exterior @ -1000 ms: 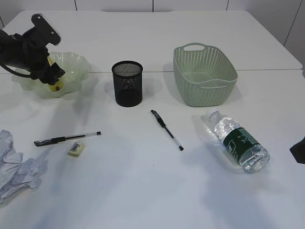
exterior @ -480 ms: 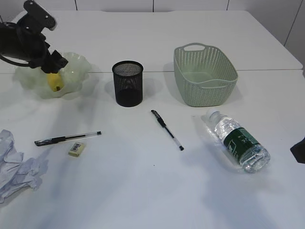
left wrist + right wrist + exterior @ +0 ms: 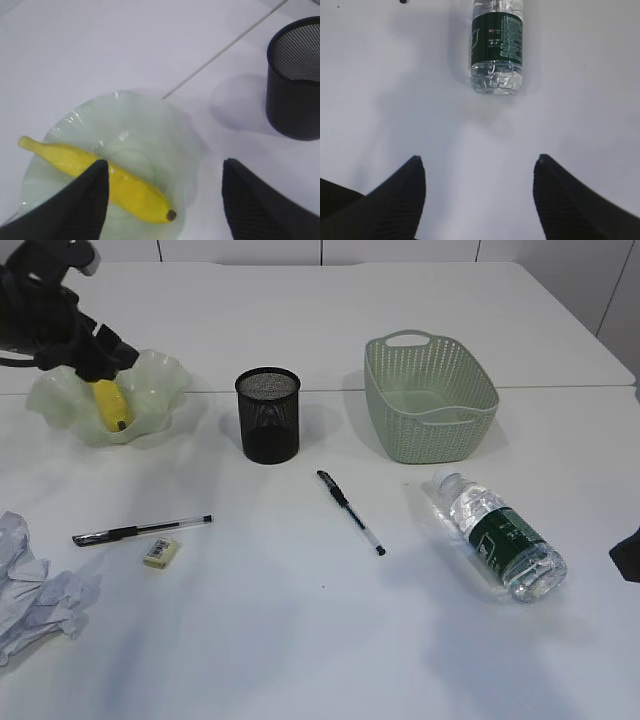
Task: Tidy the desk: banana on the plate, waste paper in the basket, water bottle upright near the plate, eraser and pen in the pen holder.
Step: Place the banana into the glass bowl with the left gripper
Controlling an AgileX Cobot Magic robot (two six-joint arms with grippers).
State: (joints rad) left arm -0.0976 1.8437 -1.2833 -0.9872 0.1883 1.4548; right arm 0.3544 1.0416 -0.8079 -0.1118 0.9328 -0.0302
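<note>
Desk, contents listed left to right in the exterior view.

1. Waste paper: crumpled white wad at the desk's 8 o'clock edge, partly cut off by the frame. Not in the basket; outstanding.
2. Left gripper: above the plate, jaws spread wide and empty, banana lying free below them.
3. Banana: yellow, dark-tipped, lying inside the plate. Judged done.
4. Plate: pale green ruffled dish at the desk's 10 o'clock.
5. Pen: black-gripped, clear-barrelled, lying flat at 8 o'clock of the pen holder. Outstanding.
6. Eraser: small cream block just beside that pen, at its 6 o'clock. Outstanding.
7. Pen holder: black mesh cup, upright, at 3 o'clock of the plate; nothing visibly in it.
8. Second pen: lying at a slant at 5 o'clock of the holder. Outstanding.
9. Basket: sage-green woven-look tub, at 3 o'clock of the holder; appears empty.
10. Water bottle: clear, dark green label, white cap; lying on its side at 6 o'clock of the basket, well apart from the plate. Outstanding.
11. Right gripper: hovering near the bottle's base, jaws parted, grasping nothing.

Progress, as judged: one step of several complete; paper, bottle, eraser and pens remain.
</note>
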